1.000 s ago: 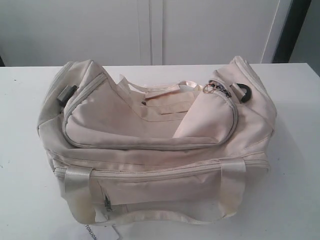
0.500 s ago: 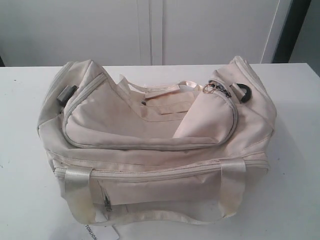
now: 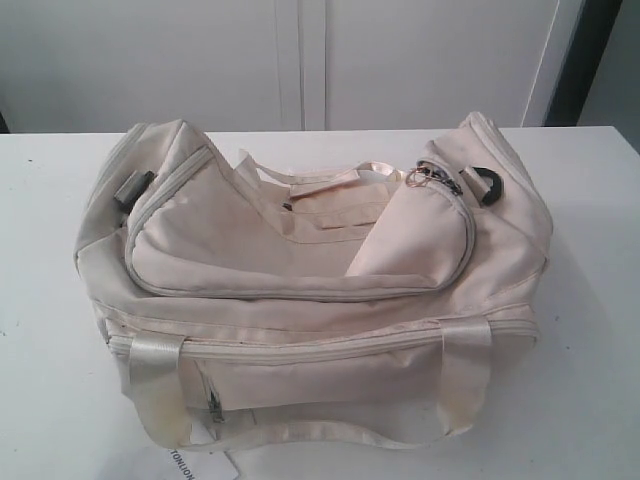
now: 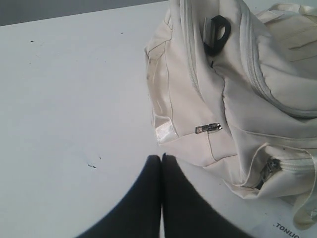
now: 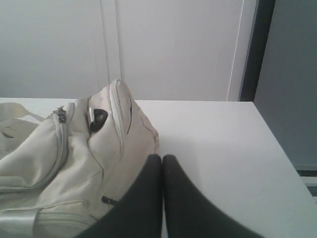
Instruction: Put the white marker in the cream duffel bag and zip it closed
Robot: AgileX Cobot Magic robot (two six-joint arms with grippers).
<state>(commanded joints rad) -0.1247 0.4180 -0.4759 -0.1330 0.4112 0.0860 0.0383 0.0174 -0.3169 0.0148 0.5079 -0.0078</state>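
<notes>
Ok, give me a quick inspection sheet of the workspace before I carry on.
Surface: white table, with a few small dark specks.
Job's things: cream duffel bag in the middle; top flap looks open along its far edge; gold keyring at its right end. White marker not seen in any view.
Clutter: paper tag with black letters at the bag's front.
Grippers: left gripper shut and empty, near one bag end. Right gripper shut and empty, near the other end.
Cables: nothing seen.
Surroundings: white panels behind, dark strip at the right.
</notes>
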